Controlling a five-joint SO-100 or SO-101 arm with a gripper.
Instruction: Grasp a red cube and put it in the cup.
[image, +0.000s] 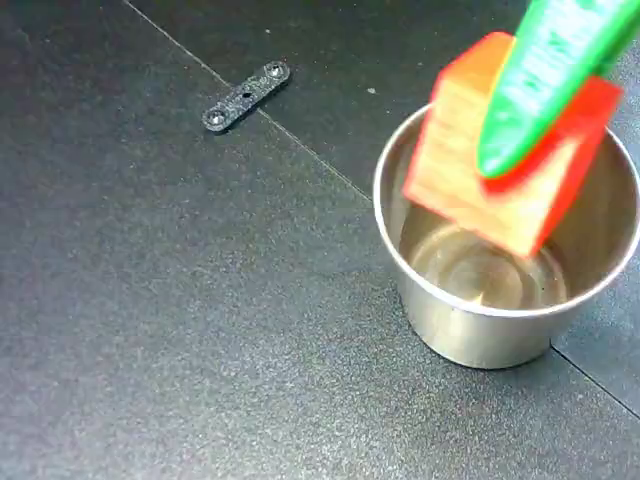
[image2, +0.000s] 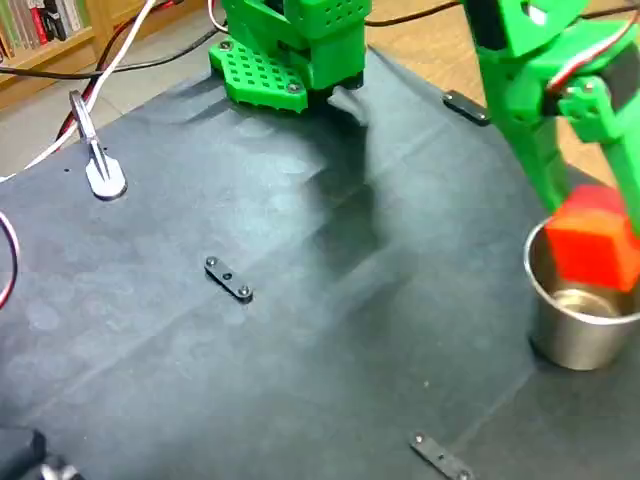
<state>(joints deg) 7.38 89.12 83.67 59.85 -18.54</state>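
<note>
Green two-finger gripper (image: 520, 150) pinches the cube across opposite flat faces. Shiny round stainless-steel cup (image: 470, 335) sits below. Solid red-orange cube (image: 465, 150) hangs tilted over its mouth; rigid, likely light, smooth faces may slip.

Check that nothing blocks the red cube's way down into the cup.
Nothing visible does. The gripper holds the red cube tilted over the cup, partly inside its rim. The cup's inside looks empty. The small black bracket lies well away on the mat.
</note>
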